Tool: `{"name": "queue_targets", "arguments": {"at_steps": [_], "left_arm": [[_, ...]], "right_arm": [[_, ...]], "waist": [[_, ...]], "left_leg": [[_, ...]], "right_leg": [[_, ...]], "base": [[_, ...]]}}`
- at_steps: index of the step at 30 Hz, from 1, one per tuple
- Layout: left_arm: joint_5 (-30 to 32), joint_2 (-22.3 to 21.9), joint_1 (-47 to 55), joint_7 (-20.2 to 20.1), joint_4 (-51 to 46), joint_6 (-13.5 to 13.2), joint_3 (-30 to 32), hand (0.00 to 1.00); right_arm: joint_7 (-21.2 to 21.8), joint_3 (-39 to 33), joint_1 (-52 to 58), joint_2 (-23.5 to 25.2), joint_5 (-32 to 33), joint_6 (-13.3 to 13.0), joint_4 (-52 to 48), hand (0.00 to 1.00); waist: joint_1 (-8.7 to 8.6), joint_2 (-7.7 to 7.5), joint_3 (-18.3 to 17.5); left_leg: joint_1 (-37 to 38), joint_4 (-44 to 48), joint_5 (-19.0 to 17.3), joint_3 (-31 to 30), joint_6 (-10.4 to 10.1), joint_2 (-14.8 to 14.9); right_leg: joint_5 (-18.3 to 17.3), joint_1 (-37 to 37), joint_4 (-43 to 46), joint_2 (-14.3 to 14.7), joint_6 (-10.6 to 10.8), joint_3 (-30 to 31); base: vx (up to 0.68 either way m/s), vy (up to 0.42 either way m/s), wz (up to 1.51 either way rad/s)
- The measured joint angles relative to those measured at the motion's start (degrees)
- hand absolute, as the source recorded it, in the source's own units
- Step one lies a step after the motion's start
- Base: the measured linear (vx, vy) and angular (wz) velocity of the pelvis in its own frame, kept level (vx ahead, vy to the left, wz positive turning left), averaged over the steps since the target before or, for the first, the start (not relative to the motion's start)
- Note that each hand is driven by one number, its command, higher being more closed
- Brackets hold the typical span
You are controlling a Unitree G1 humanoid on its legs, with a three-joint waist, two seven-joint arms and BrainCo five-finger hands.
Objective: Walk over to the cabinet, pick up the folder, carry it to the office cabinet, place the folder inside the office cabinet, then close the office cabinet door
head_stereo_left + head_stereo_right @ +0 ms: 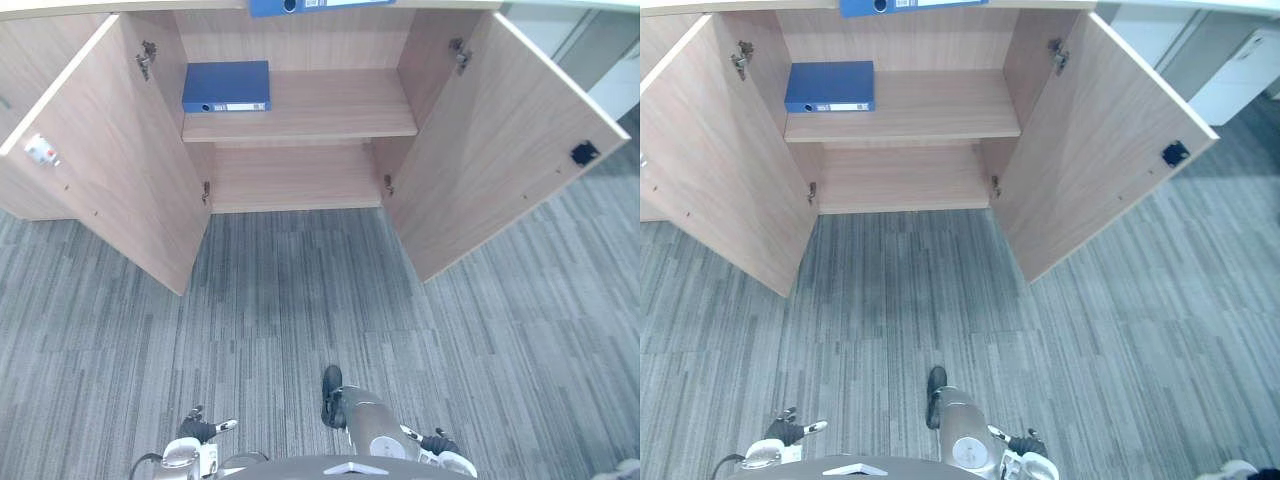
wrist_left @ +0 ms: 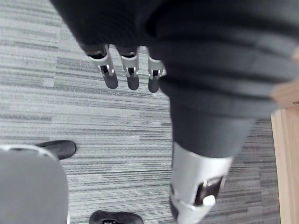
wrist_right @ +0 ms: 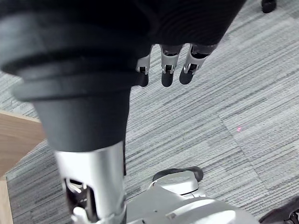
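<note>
Folder [image 1: 226,86] sits ahead and left of you, inside the open cabinet [image 1: 295,180], well apart from either arm.
Your left robot hand [image 2: 132,74] and right robot hand [image 3: 167,74] hang low at your sides, fingers straight and apart, holding nothing. The folder lies flat at the left end of the upper shelf [image 1: 335,105], spine facing you, long axis running across. By my read the left robot hand is nearer.

You have open carpet [image 1: 300,300] straight ahead up to the cabinet [image 1: 300,45]. Left door [image 1: 110,150] and right door [image 1: 500,140] stand wide, flanking your approach, opening between them clear. Folder [image 1: 227,86] takes the left end of the shelf [image 1: 340,105]; the rest is free to the right. Lower bay [image 1: 295,178] under the shelf open too
</note>
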Motion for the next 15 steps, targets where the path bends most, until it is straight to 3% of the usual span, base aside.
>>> {"name": "queue_targets", "arguments": {"at_steps": [1,3,6,9,12,13,15], "left_arm": [[0.01,-0.74,-0.03,0.0,-0.55,0.01,1.18,0.0],[-0.59,-3.4,-0.02,-0.11,-3.05,-0.14,4.46,0.0],[-1.01,-3.61,-0.67,-0.1,-5.01,-0.63,4.75,0.0],[-1.03,-4.19,-1.08,-0.14,-5.36,-0.59,4.75,0.0],[-1.0,-4.28,-1.67,-0.16,-5.37,-0.6,4.57,0.0],[-0.97,-4.29,-1.66,-0.18,-5.31,-0.58,4.37,0.0],[-0.99,-4.39,-1.26,-0.22,-5.25,-0.55,4.7,0.0]], "right_arm": [[-0.09,0.0,0.05,-0.04,0.01,0.12,-0.57,0.0],[-1.19,0.25,0.96,-0.1,0.15,0.1,-1.77,0.0],[-1.29,0.57,0.92,0.53,0.56,0.02,-4.21,0.0],[-1.29,0.44,0.03,1.36,0.98,0.04,-5.78,0.0],[-1.38,0.42,-0.34,3.02,1.97,0.02,-5.91,0.0],[-1.71,0.42,-0.28,3.04,1.93,0.01,-6.0,0.0],[-1.77,0.48,-0.21,3.16,1.92,0.05,-5.95,0.0]], "waist": [[0.04,0.23,0.14],[0.79,0.88,0.95],[2.13,0.2,1.35],[3.21,0.51,1.02],[4.38,0.24,0.87],[4.49,0.37,0.42],[4.98,0.24,-0.3]], "left_leg": [[-2.71,6.4,0.1,0.41,0.11,1.18],[-9.92,29.79,0.45,3.02,0.76,7.84],[-16.89,38.36,-0.17,6.31,1.41,12.13],[-22.56,30.75,-0.68,9.57,2.26,12.32],[-24.31,18.07,0.1,8.71,1.95,9.38],[-24.49,10.16,2.9,7.53,3.31,7.36],[-24.09,7.9,7.33,7.03,4.86,6.37]], "right_leg": [[-0.29,1.29,-1.1,0.4,-0.24,-0.08],[-1.14,9.09,-5.27,2.95,-1.57,-0.09],[-2.84,15.63,-8.76,3.95,-2.01,1.09],[-2.93,19.49,-12.03,4.06,-1.37,2.46],[-3.77,22.2,-13.92,3.29,0.04,3.4],[-4.81,22.84,-14.35,2.77,1.65,3.64],[-6.4,22.94,-13.73,2.17,3.4,5.13]], "base": [[0.53,-0.374,0.14],[0.47,-0.276,-0.06],[0.33,-0.167,-0.26],[0.25,-0.028,-0.24],[0.24,0.107,-0.15],[0.22,0.174,-0.16],[0.27,0.256,-0.37]]}}
